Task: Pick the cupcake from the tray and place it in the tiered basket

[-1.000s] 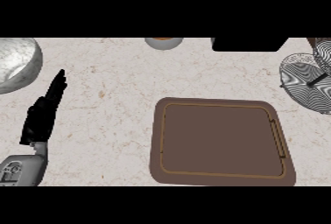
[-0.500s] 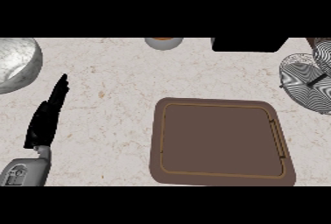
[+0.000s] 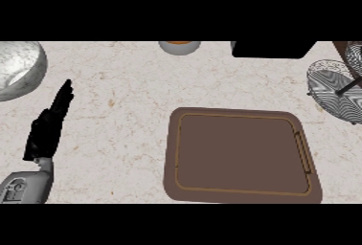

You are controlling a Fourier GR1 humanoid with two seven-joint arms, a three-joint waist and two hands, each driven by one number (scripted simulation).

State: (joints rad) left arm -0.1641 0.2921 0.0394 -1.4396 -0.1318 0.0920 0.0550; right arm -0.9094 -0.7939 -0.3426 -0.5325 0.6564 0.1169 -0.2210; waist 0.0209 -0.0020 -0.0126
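The brown tray lay in the lower middle-to-right of the frame, a rounded rectangle with a raised lip and a thin lighter line running round inside its rim. Its sides ran almost square to the frame, the far edge slightly narrower than the near one, and its surface showed bare brown. No cupcake could be made out on it; so which way the cupcake pointed and how its long axis lay could not be told.

At the right edge, in the upper part of the frame, stood the tiered basket, a round wire dish with a swirled black-and-white pattern and a dark post rising from it; it was cut off by the frame's edge.

The left hand showed at the left side of the frame, coming up from the lower left corner on its grey forearm. Its black fingers were straight and held together, pointing up and slightly to the right, holding nothing, well apart from the tray.

A white-and-grey marbled bowl sat at the upper left. At the top edge a small round object with an orange top was half cut off, and a black block lay to its right. All rested on a speckled cream counter.
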